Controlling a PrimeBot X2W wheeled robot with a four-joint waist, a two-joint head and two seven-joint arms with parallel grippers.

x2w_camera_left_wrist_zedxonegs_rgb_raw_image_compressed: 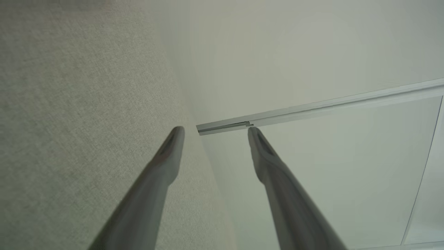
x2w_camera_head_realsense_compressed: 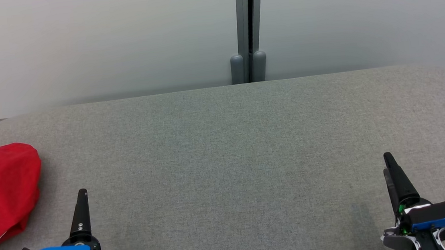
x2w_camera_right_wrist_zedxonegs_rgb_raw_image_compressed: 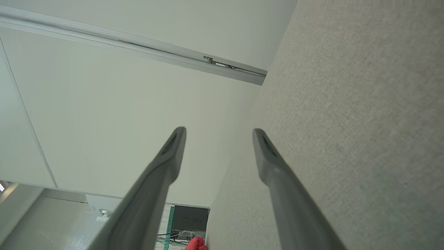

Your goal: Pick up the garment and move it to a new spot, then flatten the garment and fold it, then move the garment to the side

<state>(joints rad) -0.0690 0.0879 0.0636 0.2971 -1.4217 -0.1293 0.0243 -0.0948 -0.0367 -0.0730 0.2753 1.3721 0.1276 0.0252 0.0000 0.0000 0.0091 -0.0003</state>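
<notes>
Two spread jaws, left gripper [x2w_camera_left_wrist_zedxonegs_rgb_raw_image_compressed: 215, 129] and right gripper [x2w_camera_right_wrist_zedxonegs_rgb_raw_image_compressed: 218, 130]; one red garment [x2w_camera_head_realsense_compressed: 1, 192] on one table [x2w_camera_head_realsense_compressed: 225, 161].

You look down on a wide table [x2w_camera_head_realsense_compressed: 224, 149] covered in grey fabric, its far corners rounded. At its left edge you see the red garment [x2w_camera_head_realsense_compressed: 1, 192] lying bunched on the fabric, with white lettering showing.

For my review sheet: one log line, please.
red fabric garment: at left edge of grey padded table | left gripper: open, empty | right gripper: open, empty
</notes>
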